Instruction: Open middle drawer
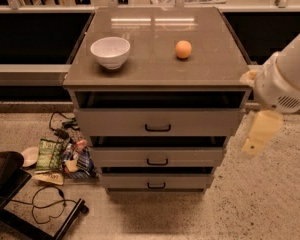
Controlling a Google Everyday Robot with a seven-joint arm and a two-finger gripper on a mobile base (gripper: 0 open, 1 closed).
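Observation:
A grey cabinet (pixel 155 71) holds three stacked drawers. The middle drawer (pixel 190 157) has a low grey front with a small black bar handle (pixel 157 161) at its centre. Its front sits in line with the drawers above and below. My gripper (pixel 259 133) hangs on the white arm (pixel 285 79) at the right, beside the cabinet's right edge. It is level with the top drawer (pixel 200 122), above and to the right of the middle drawer's handle, and touches nothing.
A white bowl (pixel 110 52) and an orange (pixel 183 49) sit on the cabinet top. The bottom drawer (pixel 185 181) is the narrowest. Snack bags (pixel 60 156), cables (pixel 45 204) and a black chair base (pixel 10 189) lie on the floor at left. A dark counter runs behind.

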